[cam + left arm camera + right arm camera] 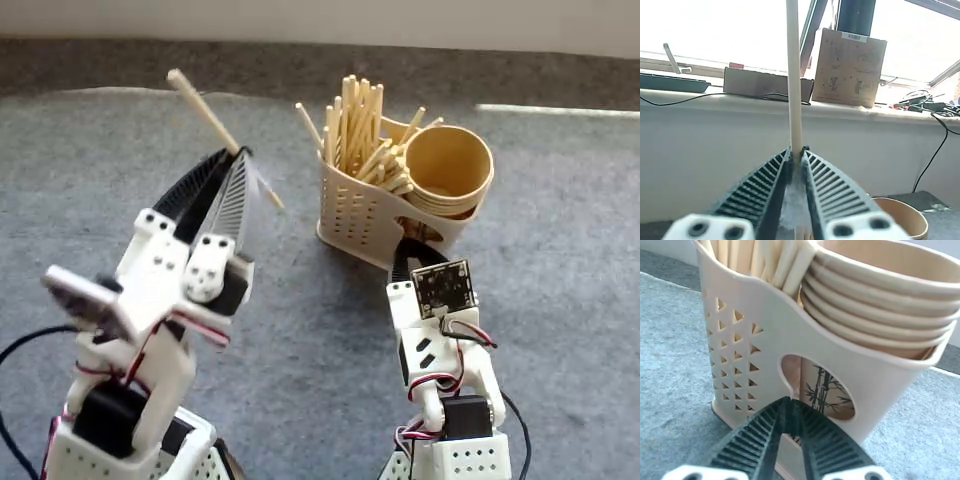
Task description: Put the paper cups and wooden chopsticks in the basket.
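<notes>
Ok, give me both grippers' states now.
Left gripper: closed on a wooden chopstick.
Right gripper: closed, tips at the basket wall.

L pincer (238, 158) raised, clamped; R pincer (788, 402) low, closed.

High view: fixed overhead at the near edge, looking down and forward across the grey counter (560, 300).
Left wrist view: carried high off the counter, facing level past the left tool (797, 152) toward a windowsill (865, 112).
Right wrist view: low over the counter, past the right tool (788, 402), close against the basket (750, 325).
Shared: basket and paper cups (880, 300), in high and right wrist views.
</notes>
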Tool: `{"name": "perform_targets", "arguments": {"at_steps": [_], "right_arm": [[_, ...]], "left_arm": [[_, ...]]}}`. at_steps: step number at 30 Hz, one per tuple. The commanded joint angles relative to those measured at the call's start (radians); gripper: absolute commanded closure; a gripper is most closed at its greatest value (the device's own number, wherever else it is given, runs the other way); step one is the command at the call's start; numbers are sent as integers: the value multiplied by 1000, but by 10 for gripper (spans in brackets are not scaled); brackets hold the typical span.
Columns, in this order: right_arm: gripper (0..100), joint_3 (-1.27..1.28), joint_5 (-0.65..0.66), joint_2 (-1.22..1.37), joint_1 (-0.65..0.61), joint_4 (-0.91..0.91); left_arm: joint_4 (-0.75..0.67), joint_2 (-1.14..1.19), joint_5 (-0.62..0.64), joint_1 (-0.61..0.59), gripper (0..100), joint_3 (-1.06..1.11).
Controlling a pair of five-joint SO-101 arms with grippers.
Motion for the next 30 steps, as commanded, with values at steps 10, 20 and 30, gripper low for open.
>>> {"name": "perform_targets", "arguments": {"at_steps": [10,20,30], "right_arm": [[994,99,-2,-19,7,-35],[994,99,-2,-19,5,-35],[994,99,-2,-19,5,-35]], "left_arm": [[-31,610,94,22,994,-469],[-31,900,86,97,994,-705],[-25,1081,84,101,993,-786]]}}
